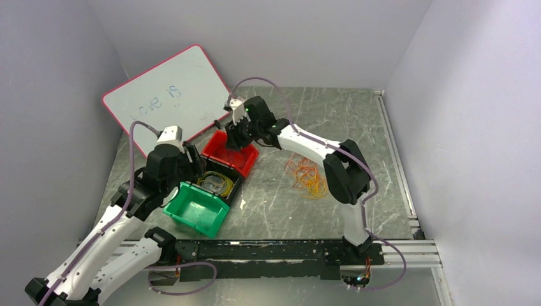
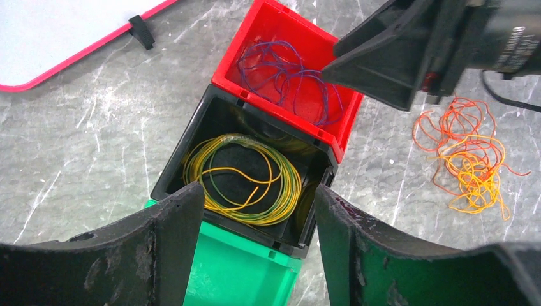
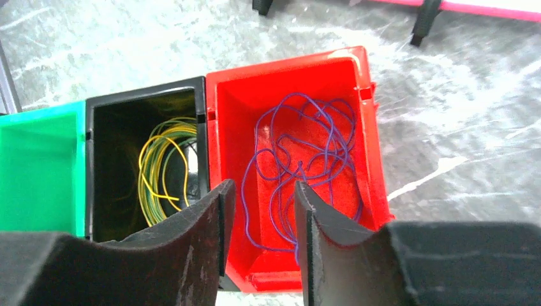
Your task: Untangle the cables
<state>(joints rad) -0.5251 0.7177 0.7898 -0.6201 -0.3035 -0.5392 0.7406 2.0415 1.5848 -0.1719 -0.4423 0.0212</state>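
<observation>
Marbled tabletop (image 1: 274, 210), cables (image 1: 307, 177) in diagonal sprawl

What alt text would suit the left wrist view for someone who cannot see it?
Three bins in a row on a grey marbled table: a black bin holding coiled yellow-green cable, a red bin with purple cable, a green bin nearest. The open left claw frames the bottom; an orange tangle lies loose at right.

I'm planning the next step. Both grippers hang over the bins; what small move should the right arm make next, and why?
Probably lift the right gripper off the red bin and swing it toward the orange-yellow tangle on the table. Its jaws stand open, the purple cable lies in that bin, and the tangle looks like the only cables unsorted.
</observation>
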